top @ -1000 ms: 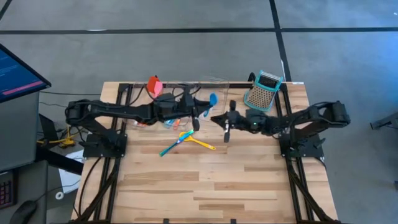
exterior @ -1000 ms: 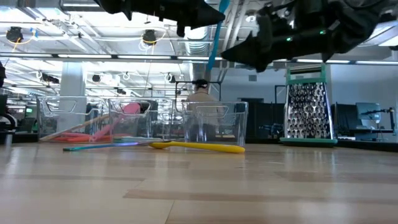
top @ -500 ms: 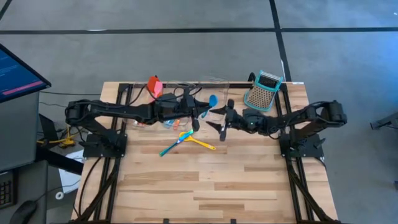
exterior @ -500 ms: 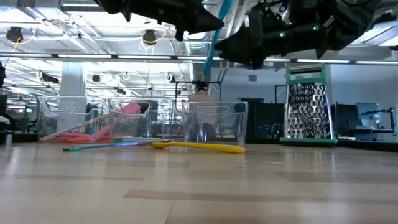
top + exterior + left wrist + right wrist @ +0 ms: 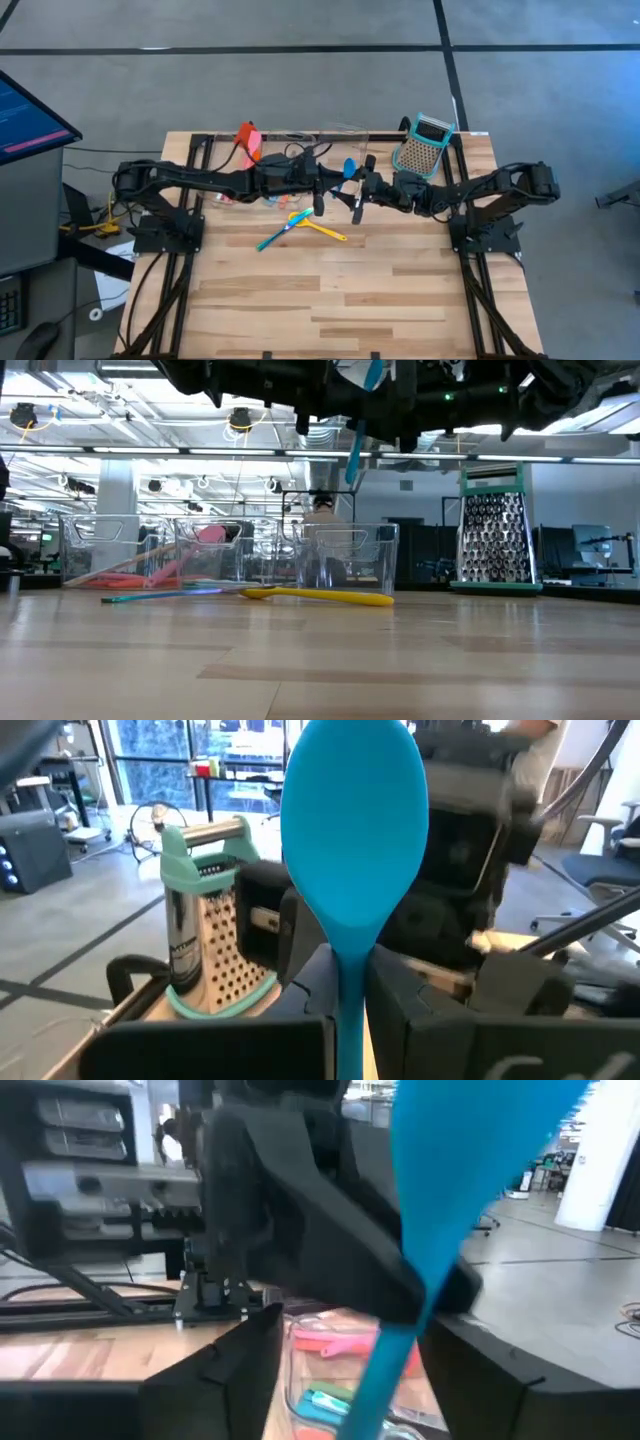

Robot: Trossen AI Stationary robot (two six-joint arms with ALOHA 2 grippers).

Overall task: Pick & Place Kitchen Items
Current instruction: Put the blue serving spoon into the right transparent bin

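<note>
A blue spoon [image 5: 350,830] stands bowl up in the air over the table's middle, with my left gripper [image 5: 350,1015] shut on it. My right gripper [image 5: 350,1380] faces it from the table's right, open. Its two fingers [image 5: 225,1370] stand on either side of the spoon's handle [image 5: 385,1365], and I cannot tell whether they touch it. In the high view the spoon's bowl [image 5: 348,167] lies between the two grippers. A yellow spoon [image 5: 325,229] and a teal knife [image 5: 272,239] lie on the wood below. My left gripper pinches the blue spoon's handle just under the bowl [image 5: 350,982] between its two fingers. The fingers come level from the table's left and lie across the handle. The spoon is lifted clear, bowl up, with its handle [image 5: 352,460] hanging below the fingers.
Three clear bins [image 5: 345,555] stand in a row at the far edge, holding pink and orange utensils [image 5: 205,535]. An orange spatula [image 5: 248,138] sticks up at the far left. The teal-and-grey grater [image 5: 422,145] stands at the far right. The near half of the table [image 5: 340,300] is bare wood.
My right gripper has opened wide and risen a little. It has closed in on the blue spoon from the table's right, and its fingers now stand on either side of the handle. My left gripper has kept its hold on the spoon.
</note>
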